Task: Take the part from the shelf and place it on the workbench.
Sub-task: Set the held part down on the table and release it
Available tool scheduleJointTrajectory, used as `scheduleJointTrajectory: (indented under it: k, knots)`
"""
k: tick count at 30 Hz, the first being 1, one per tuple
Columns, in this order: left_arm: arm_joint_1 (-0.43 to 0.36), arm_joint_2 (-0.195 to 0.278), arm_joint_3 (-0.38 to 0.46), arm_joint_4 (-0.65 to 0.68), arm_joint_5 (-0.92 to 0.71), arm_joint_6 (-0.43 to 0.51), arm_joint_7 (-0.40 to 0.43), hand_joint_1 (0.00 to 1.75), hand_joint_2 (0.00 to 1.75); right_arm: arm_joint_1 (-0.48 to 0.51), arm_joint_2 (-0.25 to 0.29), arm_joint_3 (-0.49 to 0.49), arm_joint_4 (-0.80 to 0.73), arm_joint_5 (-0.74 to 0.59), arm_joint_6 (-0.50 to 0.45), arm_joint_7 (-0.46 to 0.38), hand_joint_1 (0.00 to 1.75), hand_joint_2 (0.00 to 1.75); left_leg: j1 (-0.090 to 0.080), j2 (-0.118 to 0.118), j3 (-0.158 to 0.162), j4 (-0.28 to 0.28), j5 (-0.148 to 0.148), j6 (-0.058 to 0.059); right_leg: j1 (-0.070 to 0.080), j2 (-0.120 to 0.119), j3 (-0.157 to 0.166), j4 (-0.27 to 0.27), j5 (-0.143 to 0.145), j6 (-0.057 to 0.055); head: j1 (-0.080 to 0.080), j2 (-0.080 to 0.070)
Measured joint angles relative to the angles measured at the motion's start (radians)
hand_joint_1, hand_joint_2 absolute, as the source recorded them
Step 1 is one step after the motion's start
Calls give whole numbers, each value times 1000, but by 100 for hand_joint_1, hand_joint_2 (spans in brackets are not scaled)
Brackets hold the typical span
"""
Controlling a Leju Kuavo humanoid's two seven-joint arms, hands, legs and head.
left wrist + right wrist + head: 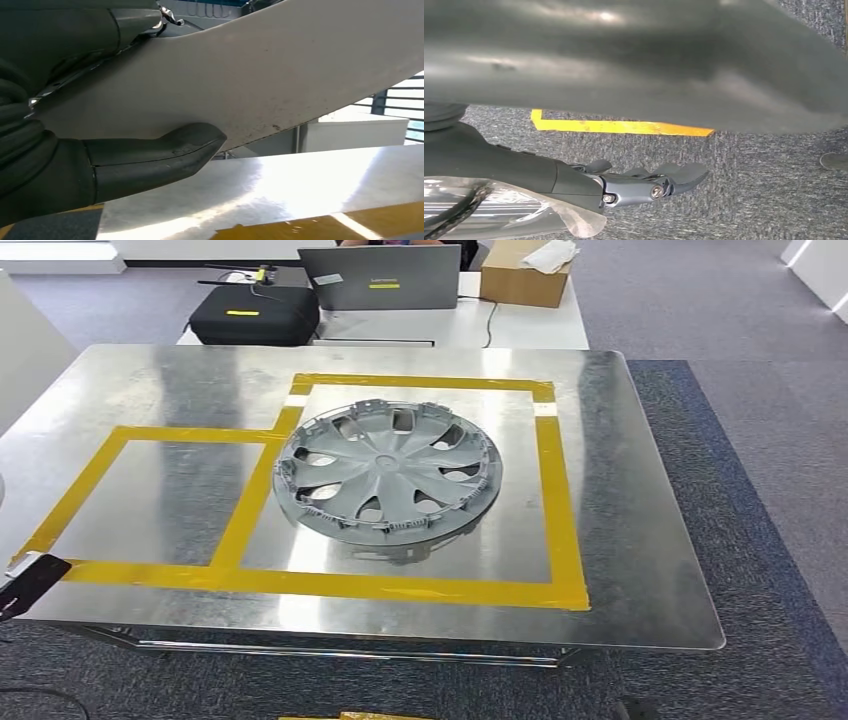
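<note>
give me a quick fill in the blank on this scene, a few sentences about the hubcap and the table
1. The grey hubcap lies on a shiny ____ table.
2. The tape marking boxes on the table is ____.
3. The hubcap sits inside the ____ of the two taped boxes.
4. Behind the table, a grey laptop stands between a black case and a cardboard ____.

Missing words: metal; yellow; larger; box
</note>
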Motion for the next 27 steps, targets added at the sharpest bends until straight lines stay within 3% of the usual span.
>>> scheduleJointTrajectory:
  k: [4,10,18,27]
  knots:
    - [-18,27,-57,18,-15,-2,20,175,175,1,0,6,0,2,1,1,0,0,0,3,0,0,0,0,0,3,-1,-1,1,1,0,0]
    - [-88,30,-197,70,-128,-22,81,175,175,-10,0,18,0,8,3,7,0,0,0,2,0,1,0,0,-1,2,0,-1,1,1,0,0]
    - [-189,-6,-377,197,-245,-45,157,175,175,-21,9,40,0,19,4,21,0,0,0,3,0,2,0,0,-1,3,0,-1,3,2,0,0]
    - [-276,-55,-495,329,-317,-49,216,175,175,-35,24,64,0,22,5,32,0,0,0,4,0,3,0,0,-1,5,0,-1,3,2,0,0]
